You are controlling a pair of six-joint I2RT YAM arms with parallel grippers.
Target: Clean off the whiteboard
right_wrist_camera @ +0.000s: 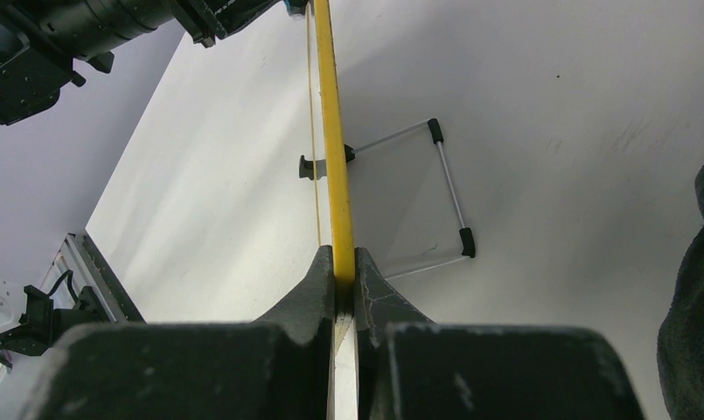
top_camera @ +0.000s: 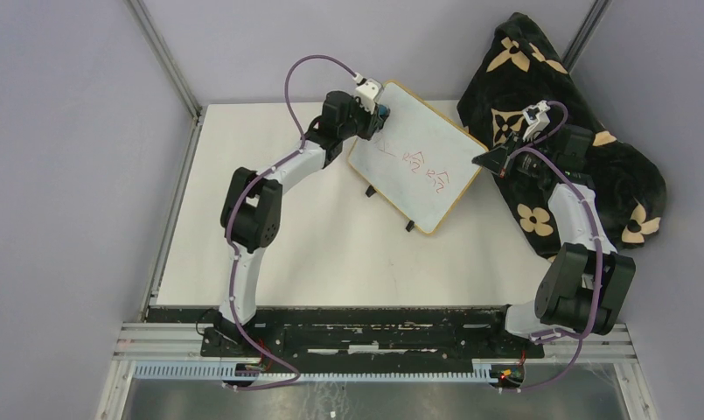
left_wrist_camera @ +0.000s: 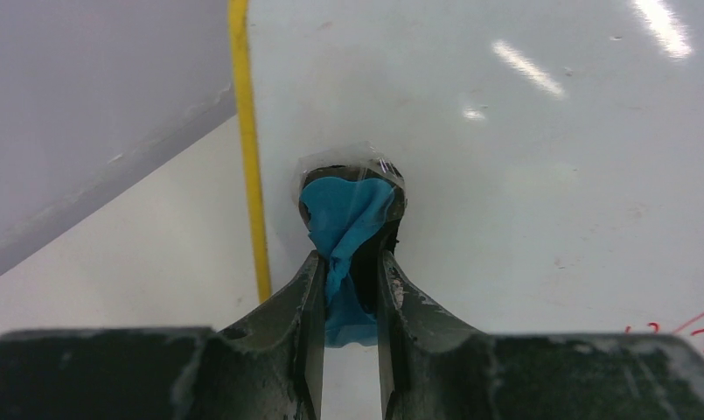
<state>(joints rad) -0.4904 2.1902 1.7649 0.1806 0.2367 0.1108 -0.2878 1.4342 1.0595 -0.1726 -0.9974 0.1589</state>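
The whiteboard [top_camera: 418, 162], white with a thin light-wood frame and red marks near its middle, stands tilted on the table. My left gripper [top_camera: 379, 114] is shut on the small blue eraser [left_wrist_camera: 346, 219] and presses it against the board's far left corner, close to the frame [left_wrist_camera: 247, 166]. Red marks [left_wrist_camera: 693, 322] show at the lower right of the left wrist view. My right gripper [top_camera: 491, 160] is shut on the board's right edge; in the right wrist view the frame [right_wrist_camera: 335, 157] runs edge-on between the fingers [right_wrist_camera: 317, 280].
A black cloth with tan flower patterns [top_camera: 575, 131] lies heaped at the back right, under the right arm. The board's wire stand with black feet [right_wrist_camera: 449, 188] shows behind it. The table's white top [top_camera: 331, 245] lies in front of the board.
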